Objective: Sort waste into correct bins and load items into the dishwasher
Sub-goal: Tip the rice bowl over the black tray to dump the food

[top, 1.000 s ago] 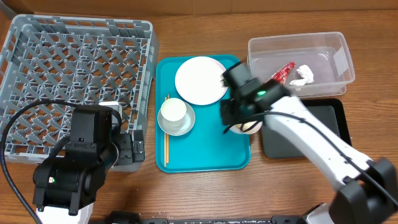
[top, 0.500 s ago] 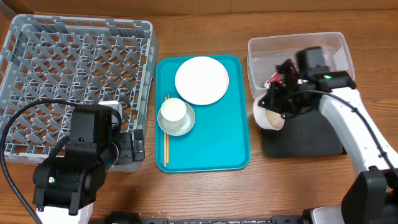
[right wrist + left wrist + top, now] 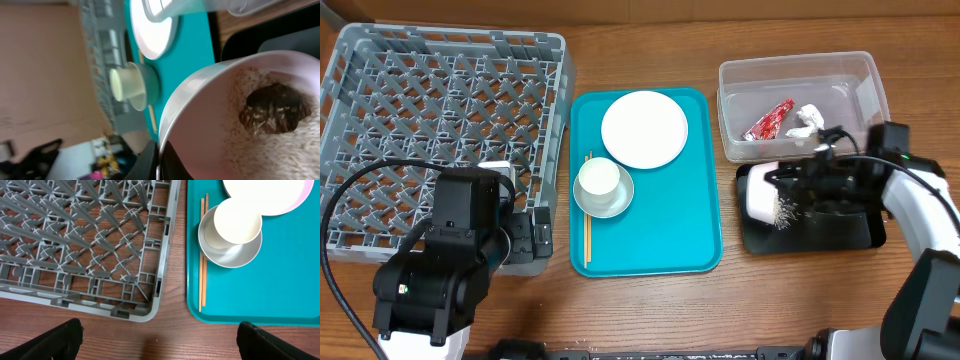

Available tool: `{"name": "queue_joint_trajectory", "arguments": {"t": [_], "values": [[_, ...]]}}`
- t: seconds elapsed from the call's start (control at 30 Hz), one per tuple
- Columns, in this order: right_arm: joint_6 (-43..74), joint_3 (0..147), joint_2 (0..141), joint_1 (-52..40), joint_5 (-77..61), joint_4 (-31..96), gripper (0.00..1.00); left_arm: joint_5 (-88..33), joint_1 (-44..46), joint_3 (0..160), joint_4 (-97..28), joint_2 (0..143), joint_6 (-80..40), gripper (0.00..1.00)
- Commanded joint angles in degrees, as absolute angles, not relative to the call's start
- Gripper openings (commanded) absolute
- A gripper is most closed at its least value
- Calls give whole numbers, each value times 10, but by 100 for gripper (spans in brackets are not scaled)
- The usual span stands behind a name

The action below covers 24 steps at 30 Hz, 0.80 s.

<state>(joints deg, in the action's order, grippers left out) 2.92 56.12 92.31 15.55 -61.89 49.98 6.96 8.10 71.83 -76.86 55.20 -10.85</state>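
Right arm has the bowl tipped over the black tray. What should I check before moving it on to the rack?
1. Grip: right gripper is shut on the rim of the round white bowl. Ok.
2. Bowl over target: it lies on its side above the left end of the shallow black rectangular tray. Ok.
3. Bowl emptied: the wrist view shows the small brown food lump and white rice grains inside. Not ok.
4. Spill: rice grains show below the bowl's mouth over the tray; whether any reached the wood, cannot tell.
5. Left gripper: open, beside the grey plastic lattice rack, apart from the bowl. Ok.
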Motion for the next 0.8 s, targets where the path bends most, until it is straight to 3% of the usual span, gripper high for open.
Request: {"name": "queue_joint_trajectory", "arguments": {"t": [0.0, 0.27, 0.77], "values": [[14, 546, 914, 204, -724, 496, 4, 79, 75, 730, -766, 551, -121, 100], [17, 539, 914, 316, -897, 496, 4, 79, 75, 730, -766, 551, -121, 100], [32, 539, 914, 364, -900, 513, 4, 79, 75, 730, -765, 555, -121, 100]]}}
